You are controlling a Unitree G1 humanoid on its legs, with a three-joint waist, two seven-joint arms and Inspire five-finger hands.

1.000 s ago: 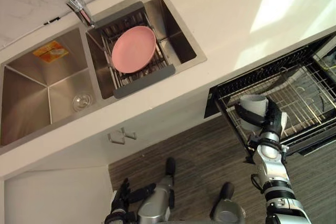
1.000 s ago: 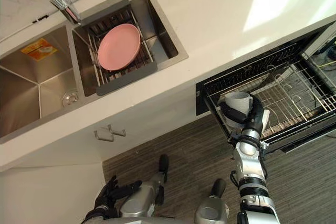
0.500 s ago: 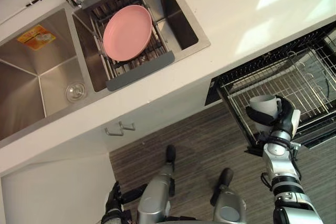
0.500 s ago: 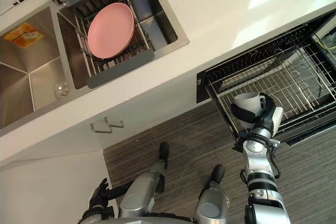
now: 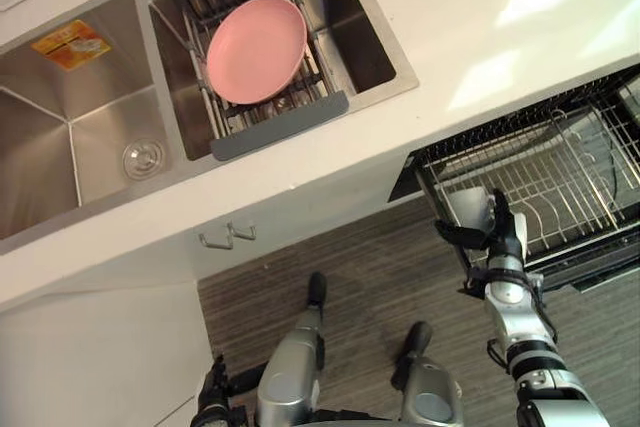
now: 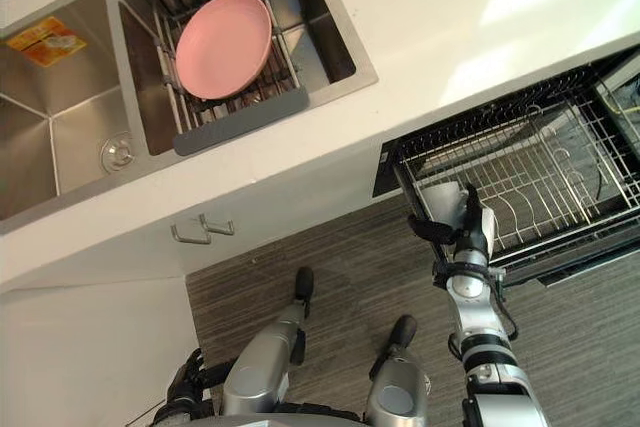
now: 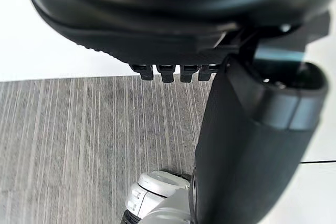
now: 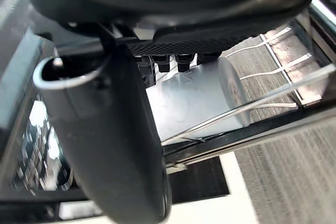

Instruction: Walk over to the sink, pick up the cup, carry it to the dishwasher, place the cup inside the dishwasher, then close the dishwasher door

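First, at seven o'clock in the head views, the left hand (image 6: 188, 392) hangs idle over the floor (image 5: 380, 267), fingers relaxed and holding nothing, presumably kept clear of the job. Farther out, at four o'clock, the right hand (image 5: 495, 240) stands at the near corner of the pulled-out dishwasher rack (image 5: 560, 175), with fingers straight and thumb spread rather than clasped. The cup (image 5: 463, 205) appears to lie on its side just past them inside that corner, the only item I can make out there. Farthest, at eleven o'clock, the desk (image 5: 450, 27) carries the sink (image 5: 60, 107), whose drainer (image 5: 280, 127) holds a pink plate (image 5: 256, 49).
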